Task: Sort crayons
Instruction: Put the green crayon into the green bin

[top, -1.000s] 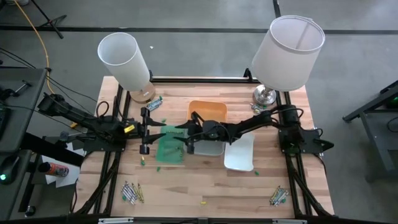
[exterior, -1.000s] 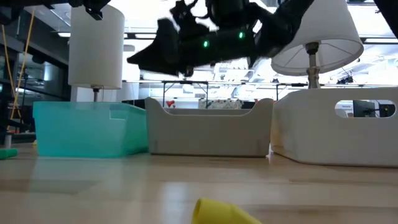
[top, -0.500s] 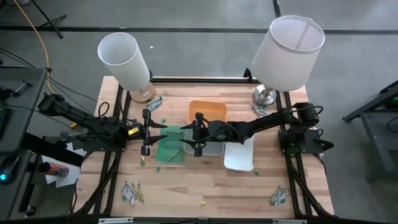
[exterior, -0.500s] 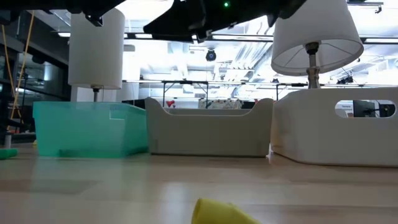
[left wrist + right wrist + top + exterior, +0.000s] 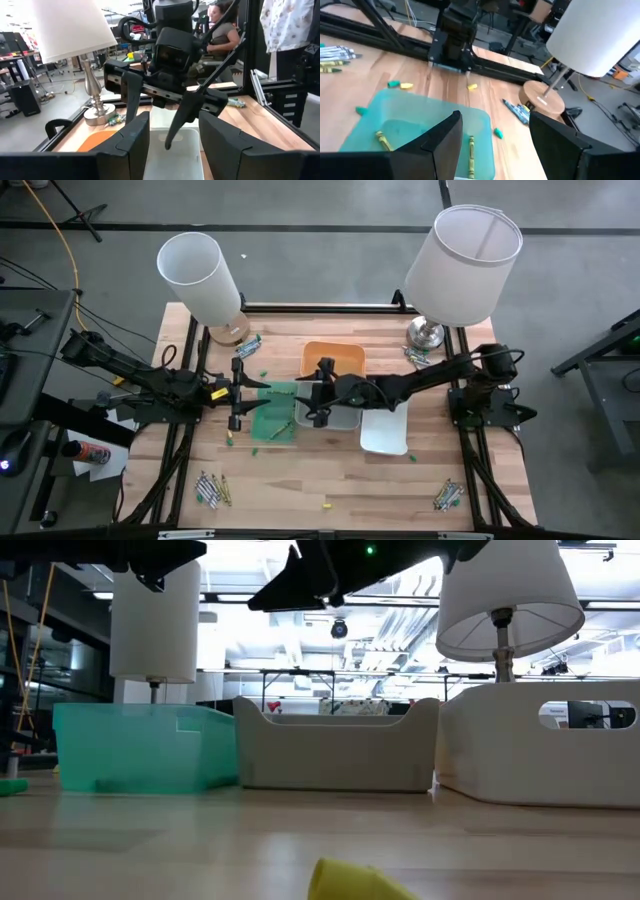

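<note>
In the teal tray [image 5: 415,130]: two green crayons [image 5: 470,146]. Many lie loose around it. Both grippers, left [image 5: 236,392] and right [image 5: 318,393], open, empty, above it and the grey tray.

Grey concrete floor [image 5: 330,250], two white-shaded lamps [image 5: 463,250], bright ceiling lights [image 5: 300,635], seated person [image 5: 222,25]

From above, my right gripper [image 5: 318,393] covers most of the grey tray [image 5: 345,418], so I cannot see what lies inside it. The crayon heaps near the bench's front corners [image 5: 212,489] are too small for me to separate colours or count sticks. At table height, a yellow crayon [image 5: 350,880] is blurred and cut off by the bottom edge. In my right wrist view the teal tray [image 5: 415,125] is partly hidden behind my own fingers [image 5: 442,135].
</note>
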You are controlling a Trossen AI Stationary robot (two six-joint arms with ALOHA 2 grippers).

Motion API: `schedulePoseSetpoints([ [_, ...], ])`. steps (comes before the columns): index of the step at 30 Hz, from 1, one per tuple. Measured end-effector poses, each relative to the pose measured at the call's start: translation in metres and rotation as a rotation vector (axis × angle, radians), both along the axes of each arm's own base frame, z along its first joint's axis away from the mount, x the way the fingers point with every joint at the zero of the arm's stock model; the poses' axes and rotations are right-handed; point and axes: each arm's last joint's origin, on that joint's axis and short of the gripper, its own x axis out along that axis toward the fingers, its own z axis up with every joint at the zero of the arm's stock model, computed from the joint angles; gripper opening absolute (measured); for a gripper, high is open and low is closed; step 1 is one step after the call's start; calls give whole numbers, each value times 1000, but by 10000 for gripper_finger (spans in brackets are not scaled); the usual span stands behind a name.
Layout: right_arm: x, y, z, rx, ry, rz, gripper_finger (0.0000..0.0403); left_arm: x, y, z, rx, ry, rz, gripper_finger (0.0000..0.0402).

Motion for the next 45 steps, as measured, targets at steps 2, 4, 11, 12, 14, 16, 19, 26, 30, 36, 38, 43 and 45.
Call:
schedulePoseSetpoints([
  [2,-4,-1,-3,-7,22,-9,224,0,0,-1,2,7,0,156],
  [4,-13,-3,-6,-12,3,-32,224,0,0,-1,5,14,0,156],
  [11,-78,-13,1,83,-240,-106,224,0,0,-2,16,22,-1,156],
  [12,-88,-12,2,104,-273,-93,224,0,0,-2,26,20,0,156],
  [14,-102,-11,5,138,-334,-46,224,0,0,-1,39,9,1,156],
  [16,-113,-8,8,152,-367,-3,224,1,-1,2,42,-15,-1,156],
  [19,-120,-3,9,154,-371,22,224,8,-7,7,118,6,-56,156],
  [26,-121,0,9,113,-350,36,224,28,-52,16,354,444,-240,156],
  [30,-121,0,9,122,-352,37,224,28,-84,10,412,777,-250,156],
  [36,-121,0,9,156,-357,34,224,17,-137,-15,460,1092,-281,156],
  [38,-121,1,9,156,-358,35,224,11,-151,-27,504,1175,-315,156],
  [43,-121,1,9,156,-358,35,224,-3,-174,-60,621,1320,-388,156],
  [45,-121,1,9,156,-358,35,224,-6,-180,-71,642,1367,-413,156],
])
